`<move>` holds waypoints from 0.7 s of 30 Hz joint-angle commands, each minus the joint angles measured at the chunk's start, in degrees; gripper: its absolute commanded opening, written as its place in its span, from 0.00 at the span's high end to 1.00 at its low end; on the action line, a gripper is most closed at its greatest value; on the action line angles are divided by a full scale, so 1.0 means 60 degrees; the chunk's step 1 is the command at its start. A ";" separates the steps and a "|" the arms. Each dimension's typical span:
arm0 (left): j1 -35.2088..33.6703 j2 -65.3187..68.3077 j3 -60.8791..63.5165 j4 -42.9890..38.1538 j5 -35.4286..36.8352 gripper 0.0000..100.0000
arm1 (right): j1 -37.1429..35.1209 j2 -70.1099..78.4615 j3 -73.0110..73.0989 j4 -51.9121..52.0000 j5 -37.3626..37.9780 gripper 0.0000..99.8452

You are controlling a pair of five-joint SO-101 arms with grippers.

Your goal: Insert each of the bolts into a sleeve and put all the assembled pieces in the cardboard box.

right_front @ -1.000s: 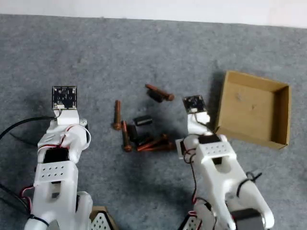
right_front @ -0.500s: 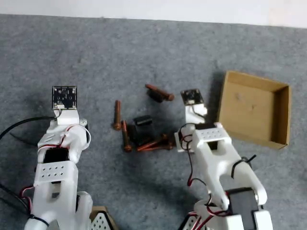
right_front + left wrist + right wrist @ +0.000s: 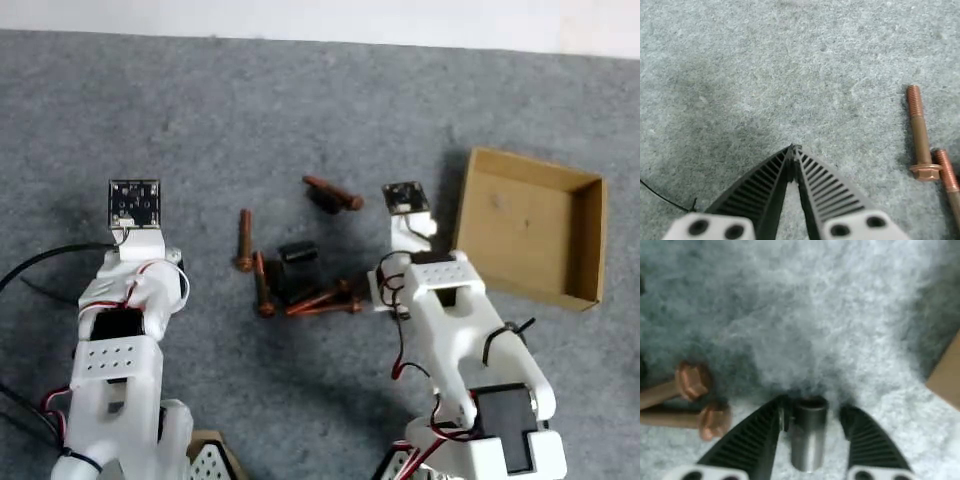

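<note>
Right arm (image 3: pixel 450 320) has swung a bit over the last second, so its wrist end now sits further out, close to the near corner of the cardboard box (image 3: pixel 590 240). Left arm (image 3: pixel 125 330) hasn't budged.

Everything's on grey carpet (image 3: pixel 300 100). The box sits at the right side, open top, brown floor showing.

Left gripper (image 3: pixel 792 147) is clenched, tips touching, over bare carpet. Right gripper (image 3: pixel 812 407) is closing, jaws apart, with a sleeve (image 3: pixel 809 440) between them. It touches one finger and there's a gap to the other (from above, the wrist camera board covers all this).

A pair of bolts (image 3: pixel 322 298) lies side by side just beside the right gripper, heads toward it. A lone bolt (image 3: pixel 244 240) lies near the left gripper, and a second bolt (image 3: pixel 947 172) next to it is cut off at the frame edge. The far bolt (image 3: pixel 333 192) touches a dark piece (image 3: pixel 322 201), can't tell if it's threaded through. A black sleeve (image 3: pixel 297 254) sits mid-cluster, and the dark stuff under it is hard to make out.
</note>
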 commanded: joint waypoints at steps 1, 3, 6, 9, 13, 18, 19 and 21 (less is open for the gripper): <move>-0.0139 -0.0227 -0.0022 -0.0147 0.0059 0.99 | -0.0022 0.0110 -0.0491 -0.0286 -0.0044 0.99; -0.0139 -0.0227 -0.0022 -0.0147 0.0059 0.99 | -0.0037 0.0110 -0.0505 0.0081 0.0117 0.99; -0.0139 -0.0227 -0.0022 -0.0147 0.0059 0.99 | -0.0051 0.0095 -0.0505 0.0154 0.0923 0.99; -0.0139 -0.0227 -0.0022 -0.0147 0.0059 0.99 | -0.0051 0.0066 -0.0491 0.0154 0.1172 1.00; -0.0139 -0.0227 -0.0022 -0.0147 0.0059 0.99 | -0.0022 -0.0974 -0.0110 0.0125 0.1172 1.00; -0.0139 -0.0227 -0.0022 -0.0147 0.0059 0.99 | -0.0037 -0.4095 0.2322 -0.1370 0.1231 1.00; -0.0139 -0.0227 -0.0022 -0.0147 0.0059 0.99 | -0.0037 -0.4828 0.2894 -0.1663 0.1231 1.00; -0.0139 -0.0227 -0.0022 -0.0147 0.0059 0.99 | -0.0037 -0.6293 0.3875 -0.2103 0.1231 1.00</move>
